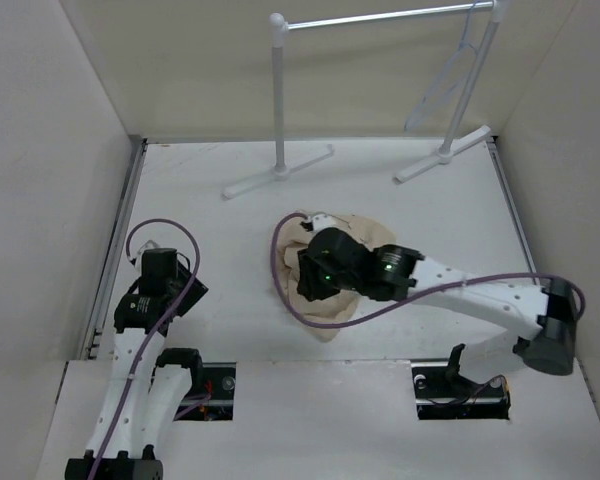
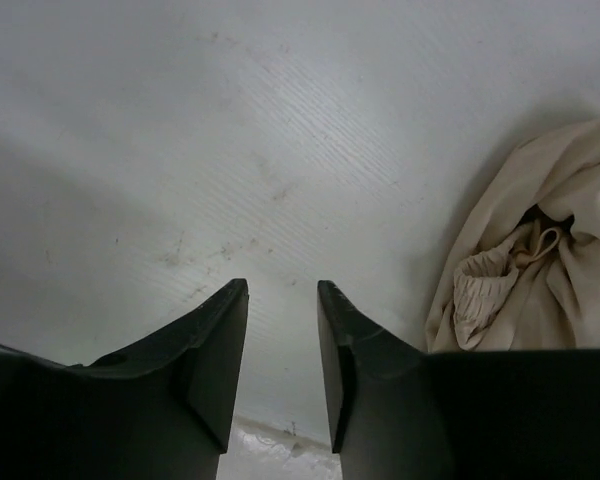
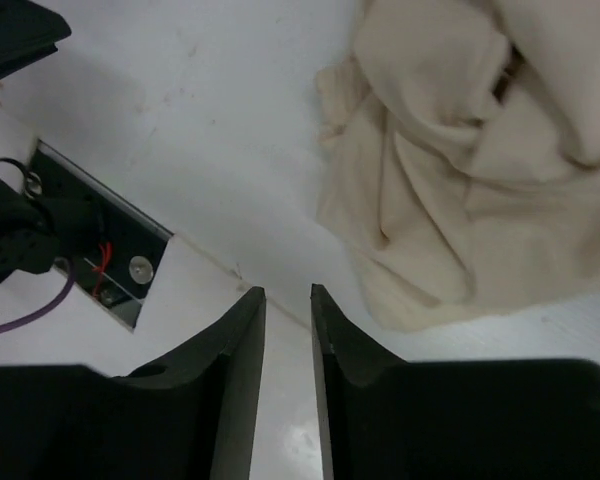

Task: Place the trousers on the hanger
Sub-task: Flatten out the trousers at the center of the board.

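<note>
Top external view showed the trousers point(image 1: 330, 312) crumpled in 1 heap at the middle of the white table point(image 1: 220, 230), partly hidden under the right arm point(image 1: 480, 290), which reached across from the near right; bare tabletop lay open on every side of the heap, widest to the left and toward the far edge. At that far edge stood the clothes rack point(image 1: 278, 90), its 2 posts on splayed feet; the hanger point(image 1: 443, 80) hung from the bar by the right post, well apart from the trousers. Walls closed the table's left, right and far sides.

In the right wrist view the right gripper point(image 3: 288, 292) hung over bare table just beside the edge of the cloth heap, its fingers a narrow slit apart with nothing between them; beyond it a cutout point(image 3: 110, 262) broke the table's near edge. In the left wrist view the left gripper point(image 2: 282, 285) was a little wider open, empty, above bare table, the trousers near on its right.
</note>
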Available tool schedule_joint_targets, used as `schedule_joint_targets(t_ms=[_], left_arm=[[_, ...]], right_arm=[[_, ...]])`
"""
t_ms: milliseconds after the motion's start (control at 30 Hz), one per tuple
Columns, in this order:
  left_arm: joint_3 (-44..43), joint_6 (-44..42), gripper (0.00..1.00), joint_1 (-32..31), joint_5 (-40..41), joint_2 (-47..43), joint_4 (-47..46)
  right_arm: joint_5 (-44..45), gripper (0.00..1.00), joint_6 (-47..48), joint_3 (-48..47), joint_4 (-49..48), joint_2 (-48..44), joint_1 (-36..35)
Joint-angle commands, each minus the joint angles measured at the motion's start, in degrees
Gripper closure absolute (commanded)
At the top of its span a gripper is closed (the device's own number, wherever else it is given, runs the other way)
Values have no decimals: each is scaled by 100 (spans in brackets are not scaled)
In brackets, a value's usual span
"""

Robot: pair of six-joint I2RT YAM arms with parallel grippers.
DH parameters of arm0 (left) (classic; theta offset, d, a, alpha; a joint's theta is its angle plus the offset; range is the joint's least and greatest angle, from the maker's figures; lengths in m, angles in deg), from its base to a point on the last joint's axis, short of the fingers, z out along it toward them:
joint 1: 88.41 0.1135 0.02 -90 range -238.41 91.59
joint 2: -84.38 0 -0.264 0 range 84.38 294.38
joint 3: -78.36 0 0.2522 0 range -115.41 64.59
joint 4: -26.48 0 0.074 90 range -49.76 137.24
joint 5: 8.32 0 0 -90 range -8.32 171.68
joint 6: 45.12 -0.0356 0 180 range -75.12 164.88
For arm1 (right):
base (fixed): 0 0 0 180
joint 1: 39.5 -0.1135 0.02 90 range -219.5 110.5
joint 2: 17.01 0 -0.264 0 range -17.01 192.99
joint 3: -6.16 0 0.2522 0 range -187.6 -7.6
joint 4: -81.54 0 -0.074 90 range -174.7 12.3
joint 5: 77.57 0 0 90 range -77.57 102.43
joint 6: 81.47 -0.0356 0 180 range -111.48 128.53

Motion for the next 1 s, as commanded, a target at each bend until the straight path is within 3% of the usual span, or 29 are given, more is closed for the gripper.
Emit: schedule_joint_targets(t_ms=[0, 133, 367, 667, 967], left_arm=[[189, 216, 65, 239, -585, -201, -38], [260, 400, 56, 239, -630, -237, -73], [550, 769, 54, 195, -797, -298, -240], [708, 954, 54, 177, -823, -254, -346], [980, 1227, 54, 248, -841, -333, -433]], right_arm=[[-97, 63, 249, -558, -662, 808, -180], [-123, 50, 512, -1015, -654, 1784, -189], [509, 43, 820, -1324, -706, 2726, -49], [1476, 42, 1304, -1772, -663, 3324, -57], [1424, 42, 1558, -1895, -698, 3896, -66]])
